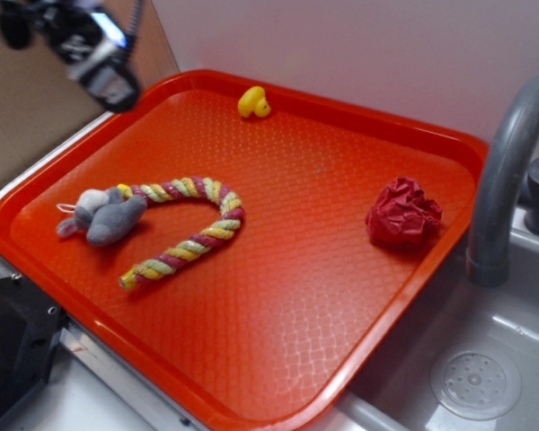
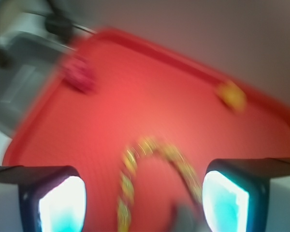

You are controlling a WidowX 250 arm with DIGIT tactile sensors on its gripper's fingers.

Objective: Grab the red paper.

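The red paper (image 1: 403,214) is a crumpled dark crimson wad lying on the right side of the orange-red tray (image 1: 296,296). In the blurred wrist view the red paper (image 2: 79,76) shows far off at the upper left. My gripper (image 1: 90,49) hangs high above the tray's far left corner, well away from the paper and blurred in the exterior view. In the wrist view my gripper (image 2: 142,203) is open, its two pale fingertips wide apart with nothing between them but the tray below.
A braided rope toy (image 1: 193,224) with a grey plush mouse (image 1: 103,215) lies on the tray's left half. A yellow rubber duck (image 1: 253,101) sits at the far rim. A grey tap (image 1: 503,171) and sink (image 1: 476,377) stand right of the tray.
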